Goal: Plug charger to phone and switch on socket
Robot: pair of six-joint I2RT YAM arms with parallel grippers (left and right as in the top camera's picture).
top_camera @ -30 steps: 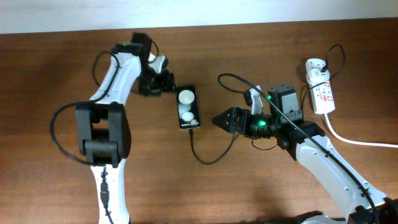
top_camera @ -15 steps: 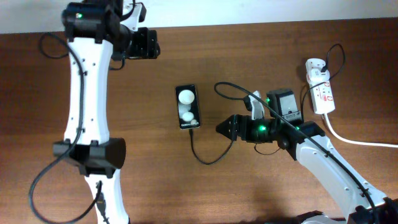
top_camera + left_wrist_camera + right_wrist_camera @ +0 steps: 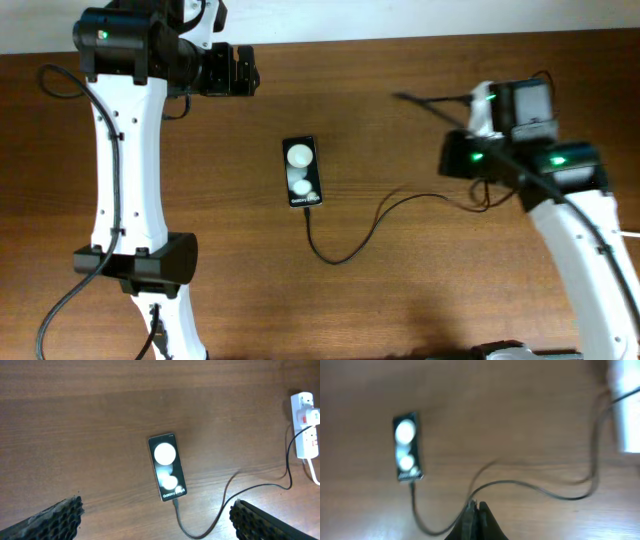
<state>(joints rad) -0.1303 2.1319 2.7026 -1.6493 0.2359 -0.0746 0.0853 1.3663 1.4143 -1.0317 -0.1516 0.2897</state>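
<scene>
The overhead view looks straight down on the worktop (image 3: 420, 300) from far up, with the phone (image 3: 303, 172) slightly left of the middle. The left wrist view also faces down from high above, though nearer. There the phone sits near the centre and the socket (image 3: 305, 430) lies far to the phone's right. The right wrist view is blurred and faces down, with the phone towards its left edge. All three views share the phone and the charger (image 3: 338, 260) trailing from it.

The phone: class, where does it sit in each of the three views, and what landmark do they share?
Overhead: the phone lies just left of centre.
Left wrist: near the centre of the picture.
Right wrist: on the left side, blurred.
Shared landmark: the cable leaving the phone's lower end.
</scene>
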